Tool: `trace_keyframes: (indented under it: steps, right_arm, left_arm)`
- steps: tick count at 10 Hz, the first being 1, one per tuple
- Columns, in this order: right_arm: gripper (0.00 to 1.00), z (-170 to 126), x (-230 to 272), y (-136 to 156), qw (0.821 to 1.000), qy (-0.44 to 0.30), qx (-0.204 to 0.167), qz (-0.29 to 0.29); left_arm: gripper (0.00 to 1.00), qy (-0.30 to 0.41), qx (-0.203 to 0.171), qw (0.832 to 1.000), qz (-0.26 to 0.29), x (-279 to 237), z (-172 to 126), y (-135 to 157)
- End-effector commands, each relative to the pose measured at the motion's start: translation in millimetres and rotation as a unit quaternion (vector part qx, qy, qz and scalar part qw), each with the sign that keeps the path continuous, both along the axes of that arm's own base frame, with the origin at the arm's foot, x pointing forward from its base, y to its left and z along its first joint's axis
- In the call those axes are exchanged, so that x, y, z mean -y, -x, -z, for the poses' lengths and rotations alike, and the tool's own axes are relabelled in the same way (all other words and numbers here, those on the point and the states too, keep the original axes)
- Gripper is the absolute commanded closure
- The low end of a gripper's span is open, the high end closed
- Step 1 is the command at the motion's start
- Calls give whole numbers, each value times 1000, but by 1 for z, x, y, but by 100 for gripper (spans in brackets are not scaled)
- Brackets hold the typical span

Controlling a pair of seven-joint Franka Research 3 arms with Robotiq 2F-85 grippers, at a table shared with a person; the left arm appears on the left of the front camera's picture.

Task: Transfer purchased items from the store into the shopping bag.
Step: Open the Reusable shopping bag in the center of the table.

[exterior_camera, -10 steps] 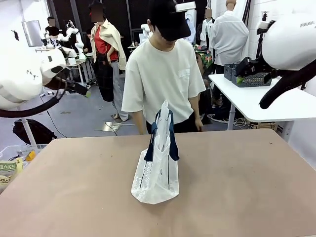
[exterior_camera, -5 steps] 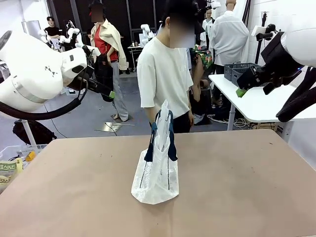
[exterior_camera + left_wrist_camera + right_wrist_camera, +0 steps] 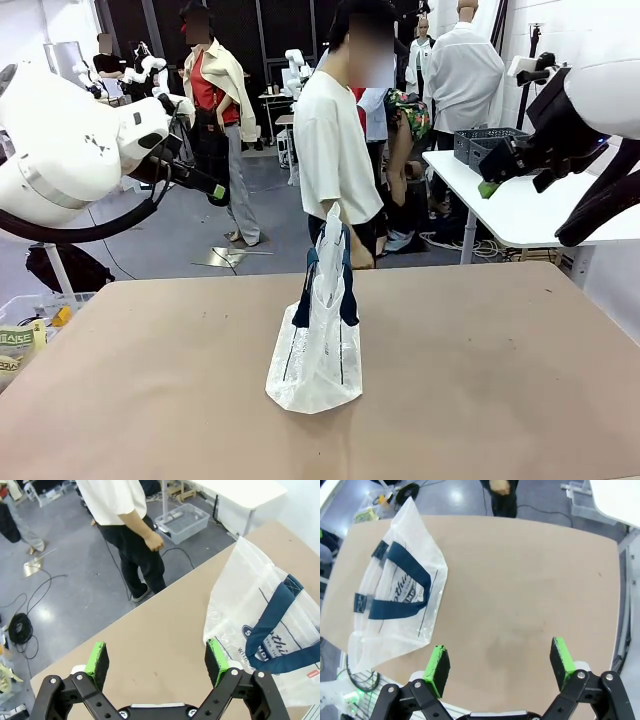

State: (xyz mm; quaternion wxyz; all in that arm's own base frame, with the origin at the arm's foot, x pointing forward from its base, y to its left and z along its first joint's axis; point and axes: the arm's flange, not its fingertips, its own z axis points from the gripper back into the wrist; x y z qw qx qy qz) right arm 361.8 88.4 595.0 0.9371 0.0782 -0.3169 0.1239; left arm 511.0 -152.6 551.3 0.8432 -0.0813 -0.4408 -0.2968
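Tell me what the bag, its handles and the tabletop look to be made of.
Bag: thin milky white plastic, glossy; it crinkles and is partly see-through. Handles: probably woven fabric strap, matte navy; weave too small to confirm. Tabletop: smooth matte tan board, maybe laminate or fibreboard; no grain visible.

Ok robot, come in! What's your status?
Left end effector open, empty. Right end effector open, empty. Shopping bag upright on table. Person at far side, hands off bag.
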Motion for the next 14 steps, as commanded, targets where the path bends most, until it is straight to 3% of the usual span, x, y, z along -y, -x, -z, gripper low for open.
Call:
trace_keyframes:
  steps: [1, 4, 7, 8, 10, 14]
  right_arm:
    - [0, 3, -55, 2, 998, 10, -26, -47]
    - [0, 15, -117, -2, 996, 25, -63, -52]
    - [0, 37, -153, -6, 990, 2, -105, -90]
    - [0, 40, -159, -8, 989, -10, -110, -95]
    - [0, 44, -169, -7, 988, -22, -117, -98]
    - [0, 51, -178, -3, 987, -23, -125, -102]
  left_arm:
    - [0, 13, -17, 1000, 21, 53, -12, 4]
    - [0, -25, -70, 997, 28, 139, -17, 2]
    - [0, -55, -95, 993, 38, 207, -20, 3]
    - [0, -60, -108, 991, 45, 220, -19, 1]
    - [0, -85, -114, 990, 7, 234, -12, -7]
    - [0, -109, -167, 980, -17, 234, 18, -28]
